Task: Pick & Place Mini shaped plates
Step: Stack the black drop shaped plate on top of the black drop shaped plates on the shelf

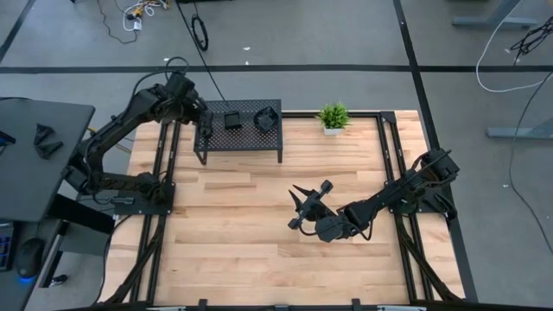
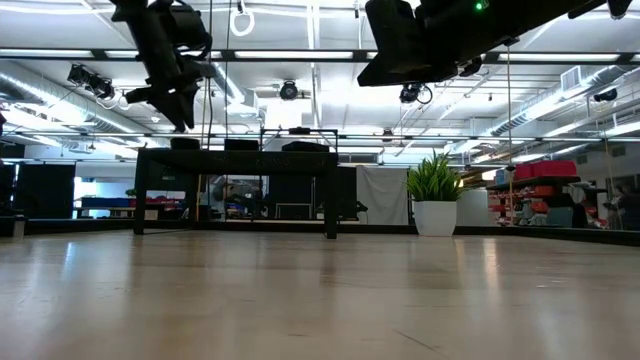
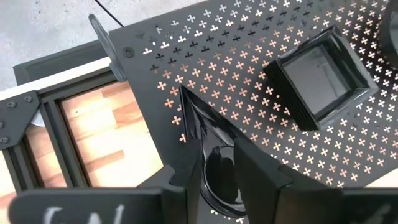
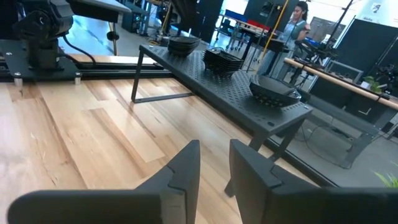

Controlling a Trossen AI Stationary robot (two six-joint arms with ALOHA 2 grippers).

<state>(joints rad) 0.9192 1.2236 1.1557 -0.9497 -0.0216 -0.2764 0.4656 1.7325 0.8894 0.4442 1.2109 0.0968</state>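
A black perforated rack (image 1: pixel 238 136) stands at the table's far edge and carries the mini shaped plates. A teardrop plate (image 3: pixel 200 124) lies on its left end, a stack of square plates (image 3: pixel 320 78) in the middle, and rounded ones (image 1: pixel 266 119) at the right. My left gripper (image 3: pixel 216 165) hangs open just above the teardrop plate's round end, one finger on either side of it. My right gripper (image 4: pixel 214 155) hovers open and nearly level over the table's middle (image 1: pixel 302 207), facing the rack with nothing between its fingers.
A small green potted plant (image 1: pixel 333 117) stands at the far edge, right of the rack. Black frame rails (image 1: pixel 390 164) border the wooden table on both sides. Bare wood (image 1: pixel 233 225) lies between the rack and the near edge. A person (image 4: pixel 300 18) stands in the room beyond.
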